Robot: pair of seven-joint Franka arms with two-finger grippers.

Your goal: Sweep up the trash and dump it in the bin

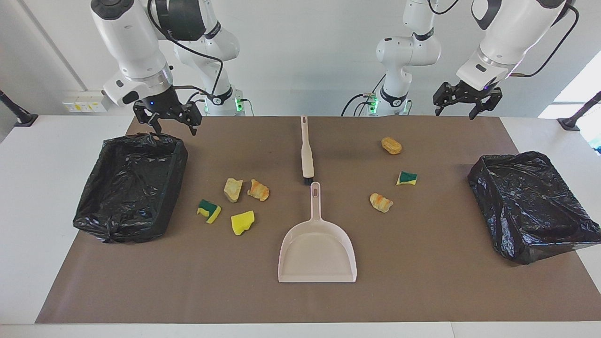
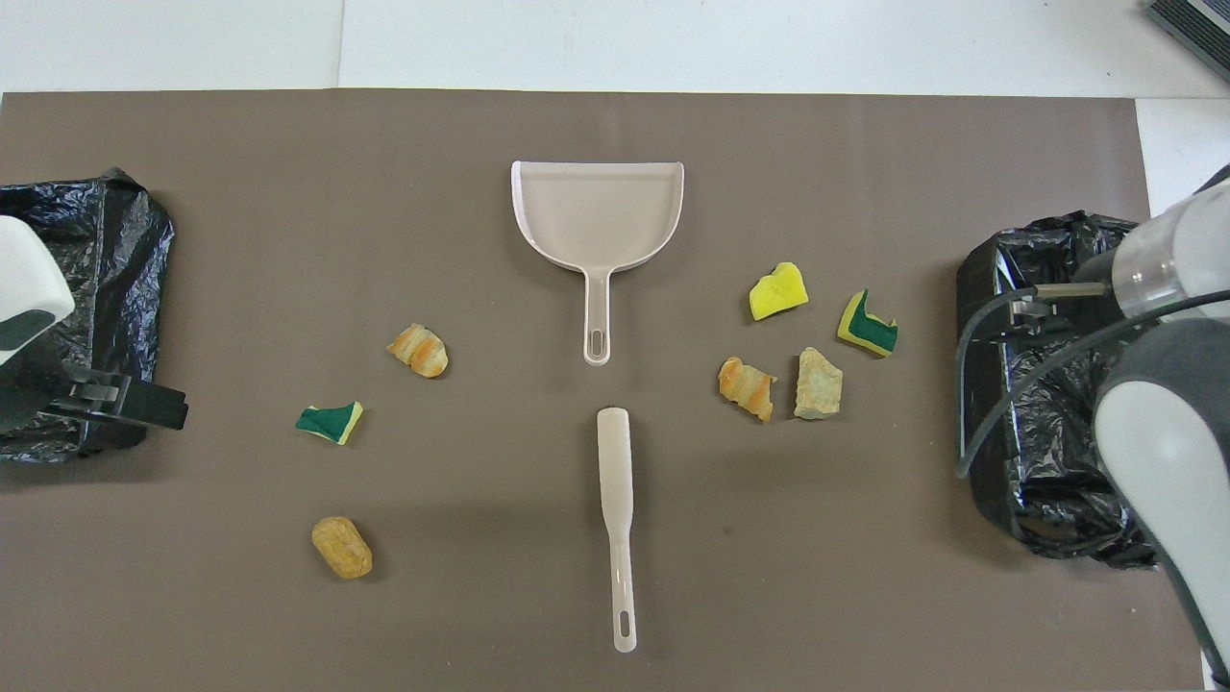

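Several scraps of trash lie on the brown mat (image 1: 422, 281). A tan chunk (image 1: 233, 189), an orange bread piece (image 1: 258, 190), a green-yellow sponge (image 1: 209, 211) and a yellow sponge (image 1: 242, 222) cluster beside the bin (image 1: 134, 188) at the right arm's end. A bread nugget (image 1: 391, 145), a green sponge (image 1: 406, 178) and a croissant piece (image 1: 381, 202) lie toward the left arm's end. My right gripper (image 1: 173, 127) hangs open and empty over that bin's inner side. My left gripper (image 1: 455, 112) hangs open and empty over the other bin's inner edge.
A beige dustpan (image 1: 318, 249) lies mid-mat with its handle pointing at the robots. The beige brush (image 1: 306, 152) lies in line with it, nearer the robots. A second black-lined bin (image 1: 530, 206) stands at the left arm's end.
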